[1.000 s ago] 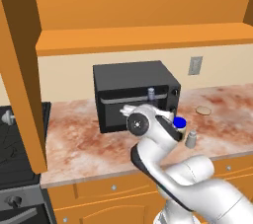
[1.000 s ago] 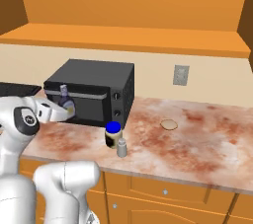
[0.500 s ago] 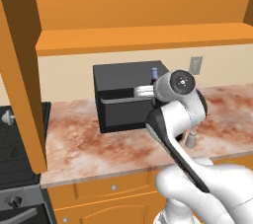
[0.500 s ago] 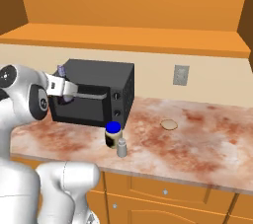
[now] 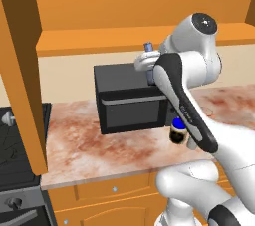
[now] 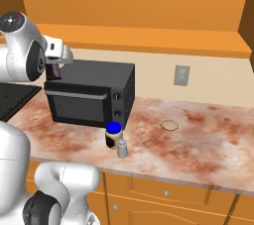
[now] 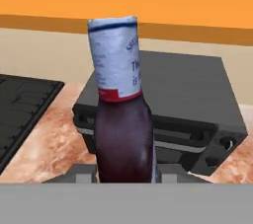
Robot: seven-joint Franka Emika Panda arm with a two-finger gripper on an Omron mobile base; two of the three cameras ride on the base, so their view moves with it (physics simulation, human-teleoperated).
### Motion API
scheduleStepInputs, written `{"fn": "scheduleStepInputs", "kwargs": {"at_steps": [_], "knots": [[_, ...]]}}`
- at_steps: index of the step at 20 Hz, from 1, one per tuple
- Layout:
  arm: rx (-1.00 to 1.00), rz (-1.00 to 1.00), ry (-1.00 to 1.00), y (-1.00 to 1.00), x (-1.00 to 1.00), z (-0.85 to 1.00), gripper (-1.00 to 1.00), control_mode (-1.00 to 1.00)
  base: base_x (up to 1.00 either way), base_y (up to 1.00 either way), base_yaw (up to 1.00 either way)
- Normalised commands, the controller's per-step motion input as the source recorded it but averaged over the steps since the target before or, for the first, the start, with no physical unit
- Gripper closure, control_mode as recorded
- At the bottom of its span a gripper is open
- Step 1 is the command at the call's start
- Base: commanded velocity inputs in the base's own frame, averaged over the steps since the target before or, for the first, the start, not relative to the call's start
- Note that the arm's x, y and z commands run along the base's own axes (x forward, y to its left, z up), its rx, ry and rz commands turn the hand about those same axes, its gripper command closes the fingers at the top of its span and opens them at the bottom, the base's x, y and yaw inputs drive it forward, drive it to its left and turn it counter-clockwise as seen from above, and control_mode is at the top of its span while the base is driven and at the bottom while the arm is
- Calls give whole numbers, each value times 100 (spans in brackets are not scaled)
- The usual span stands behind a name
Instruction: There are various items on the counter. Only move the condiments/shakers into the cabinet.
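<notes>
- The tool point(image 6: 55, 68) is clamping tight on the bottle point(image 7: 121, 114), carrying it upright above the microwave point(image 6: 92, 92).
- The cabinet shelf point(image 5: 124, 41) is sitting just above and behind it.

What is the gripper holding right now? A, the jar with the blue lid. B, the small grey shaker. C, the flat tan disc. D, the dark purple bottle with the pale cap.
D: the gripper is shut on the dark purple bottle, raised above the microwave, while the blue-lidded jar, grey shaker and tan disc sit on the counter.
</notes>
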Motion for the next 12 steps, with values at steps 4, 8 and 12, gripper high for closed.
{"fn": "scheduleStepInputs", "kwargs": {"at_steps": [4, 8, 12], "knots": [[18, 12, -1, 26, 0, 57, 100, -100, 0, 0, 0], [17, 10, -5, 15, 4, 44, 100, -100, 0, 0, 0], [14, 7, -16, 16, 35, 5, 100, -100, 0, 0, 0]]}}
